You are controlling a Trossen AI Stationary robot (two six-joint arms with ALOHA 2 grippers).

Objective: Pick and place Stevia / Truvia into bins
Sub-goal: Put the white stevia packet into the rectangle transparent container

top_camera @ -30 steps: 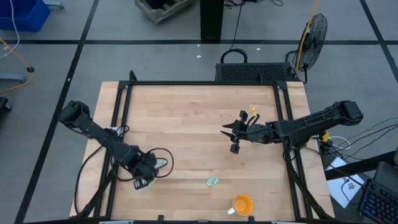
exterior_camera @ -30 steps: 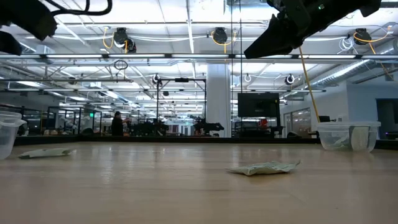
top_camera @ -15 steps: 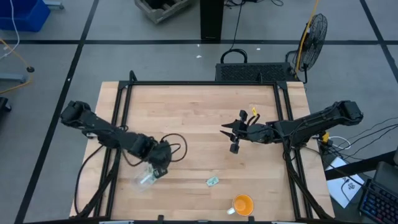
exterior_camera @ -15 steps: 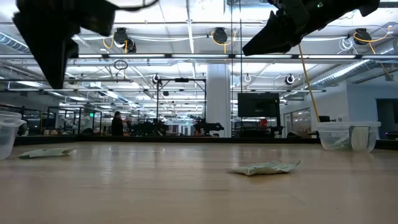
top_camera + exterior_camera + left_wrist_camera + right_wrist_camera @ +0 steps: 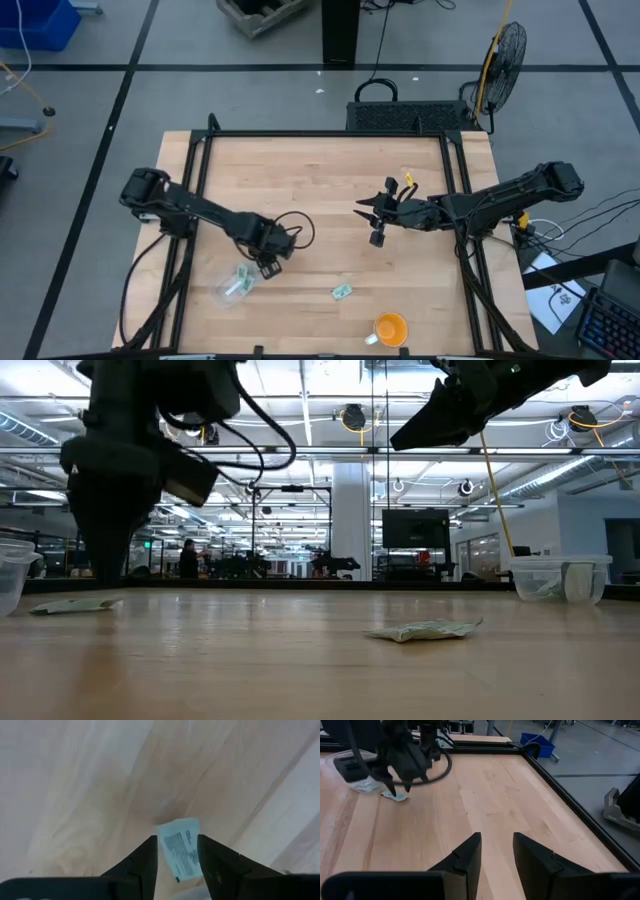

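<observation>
Working left to right in the high view: at about 8 o'clock on the table (image 5: 320, 190) you have the near bin (image 5: 231, 288), a see-through cup. Just beside it, toward 2 o'clock, a sachet (image 5: 180, 854) lies flat on the wood, close to the cup's rim.

Your left tool (image 5: 270, 263) hangs right over that sachet. In the left wrist view the sachet shows between the two spread fingers (image 5: 145, 862), so the tool is open and holds nothing. The sachet's long axis runs roughly along the gap, its long sides facing the fingers; you can likely close across its width after a straight descent.

Further right, at 6 o'clock, a second sachet (image 5: 342, 291) lies alone, with the orange cup (image 5: 390, 328) beyond it at 5 o'clock. The left arm is nearer to both sachets.

Your right tool (image 5: 374, 220) waits above the table's middle-right, fingers parted, empty.
</observation>
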